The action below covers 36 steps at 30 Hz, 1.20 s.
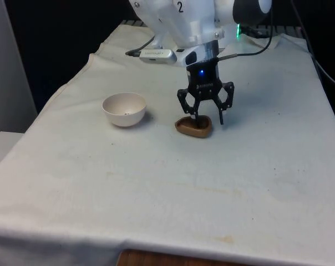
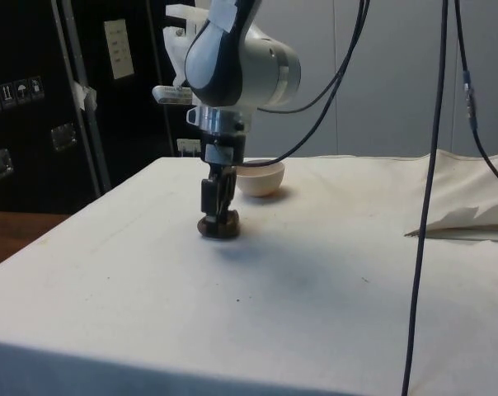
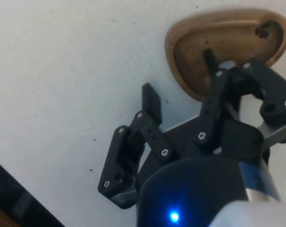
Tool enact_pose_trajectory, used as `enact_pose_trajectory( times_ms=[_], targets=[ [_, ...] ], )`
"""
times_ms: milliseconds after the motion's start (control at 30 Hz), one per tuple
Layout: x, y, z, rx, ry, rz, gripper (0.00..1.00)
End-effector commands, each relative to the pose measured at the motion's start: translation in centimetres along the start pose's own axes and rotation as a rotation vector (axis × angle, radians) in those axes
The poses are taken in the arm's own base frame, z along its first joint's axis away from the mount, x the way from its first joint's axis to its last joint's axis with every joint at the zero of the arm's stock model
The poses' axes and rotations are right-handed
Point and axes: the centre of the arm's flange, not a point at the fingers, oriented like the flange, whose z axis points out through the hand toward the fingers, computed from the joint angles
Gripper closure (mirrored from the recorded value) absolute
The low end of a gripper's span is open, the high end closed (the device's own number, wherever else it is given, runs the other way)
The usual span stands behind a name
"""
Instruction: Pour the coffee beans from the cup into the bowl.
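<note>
Smooth wooden cup [image 1: 193, 127], glossy white bowl [image 1: 123, 108], matt cloth [image 1: 173, 183]

I see even, soft overhead light on the white table [image 1: 173, 183]. Faint shadows sit just beside the bowl [image 1: 124, 108] and under the brown cup [image 1: 193, 127]. The backdrop behind the table is very dark. The close-up cloth looks bright, nearly washed out.

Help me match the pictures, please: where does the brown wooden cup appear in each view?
Front view: the wooden cup sits mid-table, right of the white bowl, under the gripper.
Side view: the cup lies before the bowl.
Wrist view: the cup holds one finger inside its rim.
Shared landmark: the gripper.
</note>
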Motion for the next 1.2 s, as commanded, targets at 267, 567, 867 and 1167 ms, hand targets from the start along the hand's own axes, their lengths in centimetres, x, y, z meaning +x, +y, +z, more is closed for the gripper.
enact_pose_trajectory(
  times_ms=[267, 567, 867, 1167],
  targets=[
    [0.1, -0.2, -0.7, -0.007, 0.012, 0.003, 0.00],
    [0.7, -0.5, -3.0, 0.008, 0.038, 0.003, 0.00],
    [1.3, -0.7, -5.9, 0.017, 0.068, 0.007, 0.00],
    [1.9, -0.8, -9.0, 0.033, 0.097, 0.010, 0.00]
  ],
)
